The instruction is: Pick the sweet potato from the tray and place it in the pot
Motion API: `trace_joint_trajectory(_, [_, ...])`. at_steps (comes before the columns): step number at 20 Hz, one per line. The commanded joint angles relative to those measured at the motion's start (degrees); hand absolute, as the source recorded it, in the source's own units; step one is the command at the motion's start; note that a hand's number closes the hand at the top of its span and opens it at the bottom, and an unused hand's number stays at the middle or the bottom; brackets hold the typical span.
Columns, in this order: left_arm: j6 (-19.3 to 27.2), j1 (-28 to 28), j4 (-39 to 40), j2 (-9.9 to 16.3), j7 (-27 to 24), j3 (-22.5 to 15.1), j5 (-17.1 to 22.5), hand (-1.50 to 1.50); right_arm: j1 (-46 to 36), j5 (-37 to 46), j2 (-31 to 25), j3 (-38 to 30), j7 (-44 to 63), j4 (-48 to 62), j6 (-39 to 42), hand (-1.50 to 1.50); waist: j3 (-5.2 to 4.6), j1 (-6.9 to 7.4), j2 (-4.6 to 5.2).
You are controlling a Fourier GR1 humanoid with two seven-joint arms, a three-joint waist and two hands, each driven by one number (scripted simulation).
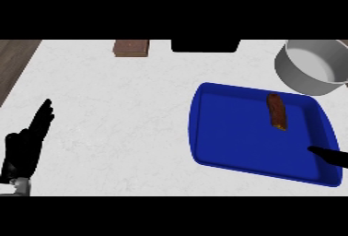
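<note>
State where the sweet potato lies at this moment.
In the head view, the sweet potato lies at the right, in the far part of the blue tray, just below the grey pot.

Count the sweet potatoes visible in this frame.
1. The sweet potato lies in the blue tray, toward its far right side, near the pot. None shows in the pot, though its inside is only partly in view.

Bright blue tray [231, 152], and on it a sweet potato [276, 112] in reddish brown with an orange tip. The pot [306, 76] is plain grey, paler inside. The bench [115, 115] is white with faint speckling. Both robot hands, left [24, 147] and right [332, 156], are black.
</note>
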Motion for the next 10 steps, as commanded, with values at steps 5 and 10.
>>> trace_joint_trajectory(5, [-0.65, 1.19, -1.89, -0.41, 0.52, -0.77, -0.61, 0.0, -9.19, 6.59, -8.06, 9.69, 25.53, 0.03, 16.67, -1.5, -0.03, 1.35, 0.07])
trace_joint_trajectory(10, [-1.63, -2.21, 1.0, 0.15, 2.17, 1.44, -0.57, 0.0, -14.1, 4.69, -5.62, 12.51, 35.44, -3.66, 25.13, -1.5, 0.06, -0.05, 0.0])
